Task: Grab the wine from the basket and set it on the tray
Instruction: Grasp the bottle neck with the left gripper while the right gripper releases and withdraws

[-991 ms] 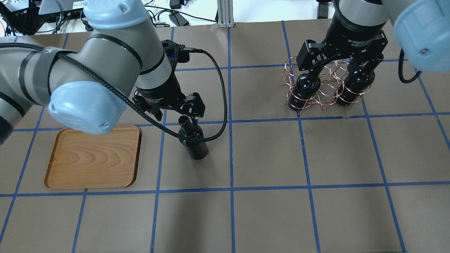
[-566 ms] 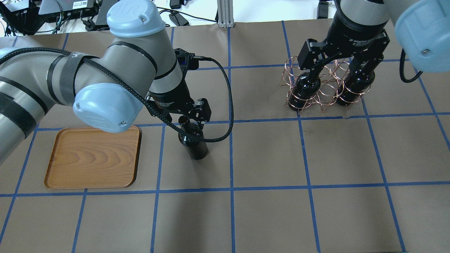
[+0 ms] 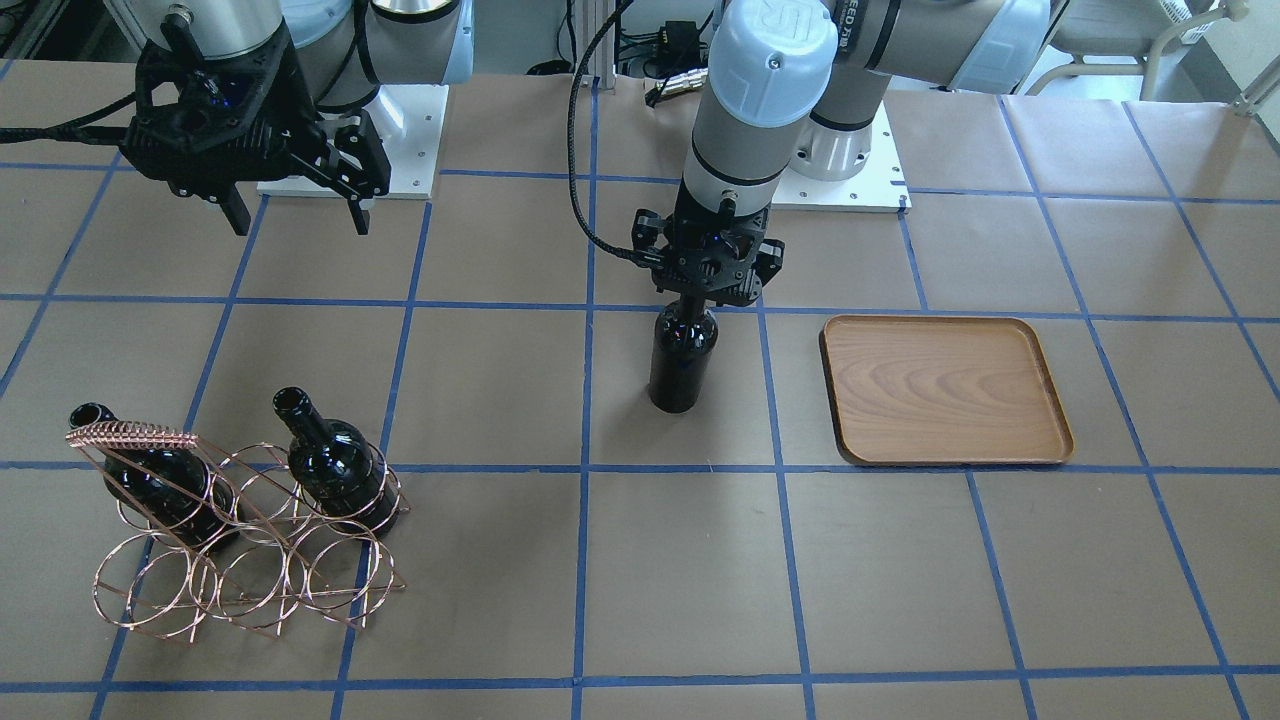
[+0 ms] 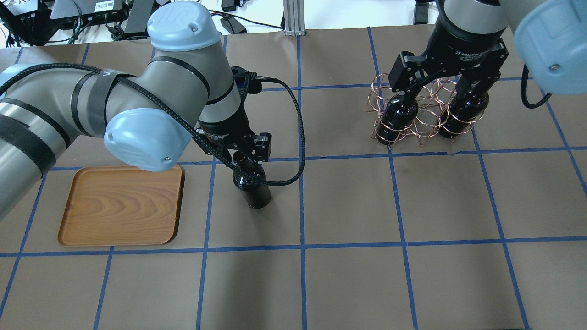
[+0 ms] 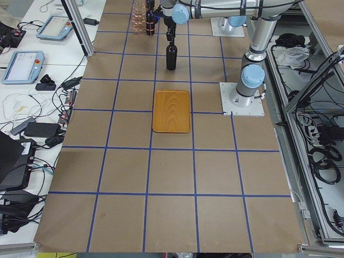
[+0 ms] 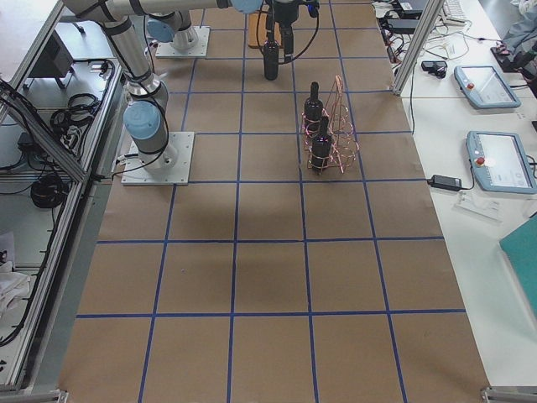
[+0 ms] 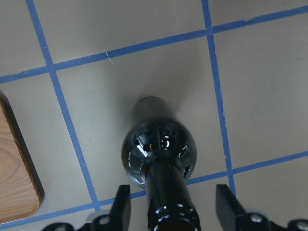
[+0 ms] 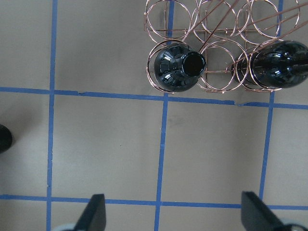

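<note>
One wine bottle [image 4: 255, 189] stands upright on the table just right of the wooden tray [image 4: 121, 206]; it also shows in the front view [image 3: 682, 360]. My left gripper [image 4: 245, 158] is open and straddles its neck. In the left wrist view its fingers [image 7: 121, 207] stand clear of the neck on both sides. The copper wire basket [image 3: 240, 560] holds two more bottles [image 3: 150, 480] [image 3: 335, 460]. My right gripper [image 3: 300, 225] hangs open and empty well above the basket [image 8: 216, 29].
The tray [image 3: 945, 390] lies flat with nothing on it, its edge showing in the left wrist view [image 7: 14, 183]. Brown paper with blue tape lines covers the table. The arms' white base plates sit at the robot's side.
My left gripper has moved from just behind the bottle's top to down around its neck. The bottle, basket and right arm have not moved.
</note>
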You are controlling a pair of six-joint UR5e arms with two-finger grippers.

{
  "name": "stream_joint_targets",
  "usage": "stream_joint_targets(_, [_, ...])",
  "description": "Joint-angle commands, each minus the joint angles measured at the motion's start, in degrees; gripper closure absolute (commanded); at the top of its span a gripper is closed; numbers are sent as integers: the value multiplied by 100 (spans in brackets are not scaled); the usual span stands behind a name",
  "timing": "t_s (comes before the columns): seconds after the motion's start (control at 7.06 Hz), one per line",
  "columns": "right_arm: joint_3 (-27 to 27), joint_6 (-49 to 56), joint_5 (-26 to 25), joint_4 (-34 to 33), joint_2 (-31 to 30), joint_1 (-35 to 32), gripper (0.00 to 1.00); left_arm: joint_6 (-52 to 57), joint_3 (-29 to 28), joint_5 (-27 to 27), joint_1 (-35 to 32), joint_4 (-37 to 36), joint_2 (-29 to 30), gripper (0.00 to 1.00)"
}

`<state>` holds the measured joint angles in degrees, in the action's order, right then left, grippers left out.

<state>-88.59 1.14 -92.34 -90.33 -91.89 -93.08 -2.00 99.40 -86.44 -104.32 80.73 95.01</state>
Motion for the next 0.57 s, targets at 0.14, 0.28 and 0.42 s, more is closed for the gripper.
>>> stream_joint_targets(0.14, [0, -18, -12, 60, -5, -17, 0, 6, 0, 4, 0, 39, 0, 100])
stream_joint_targets(0.28, [8, -18, -21, 68, -22, -18, 0, 6, -17, 4, 0, 65, -9, 100])
stream_joint_targets(0.42, [0, -18, -12, 68, -57, -26, 0, 6, -87, -5, 35, 74, -9, 100])
